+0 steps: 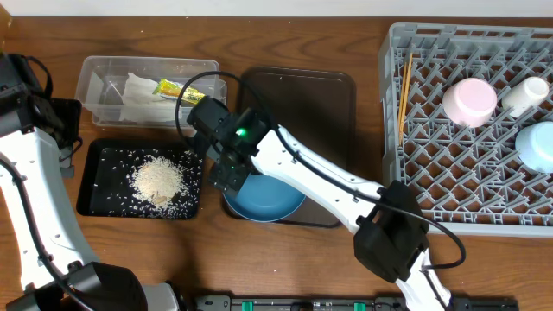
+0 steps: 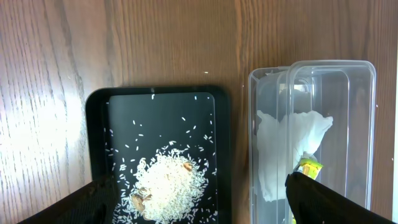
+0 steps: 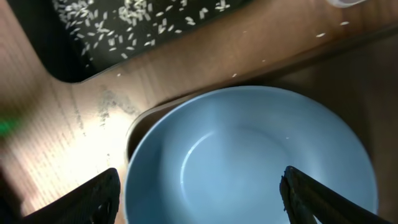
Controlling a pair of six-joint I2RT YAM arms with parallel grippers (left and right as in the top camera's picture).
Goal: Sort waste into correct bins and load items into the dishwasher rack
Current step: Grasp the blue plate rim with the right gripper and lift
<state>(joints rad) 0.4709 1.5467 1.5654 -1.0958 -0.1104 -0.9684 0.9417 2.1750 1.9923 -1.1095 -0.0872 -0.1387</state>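
Right claw point(image 3: 201, 174) hangs spread wide and empty just over the blue plate point(image 3: 249, 168), its fingers far apart above the basin. That plate rests on the brown tray's point(image 1: 311, 104) 7 o'clock corner, with the black tray point(image 1: 82, 177) of rice crumbs point(image 1: 160, 180) at its 9 o'clock and the dishwasher rack point(image 1: 449, 173) off at 2 o'clock. It looks stiff, glossy and fairly heavy, likely slippery and breakable, so I'd pinch the rim, one finger inside, one outside. Left claw point(image 2: 202, 183), likewise wide and empty, hovers above the black tray and clear container point(image 2: 367, 124).

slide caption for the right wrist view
Open fingers hover over the blue plate beside the black tray of rice.
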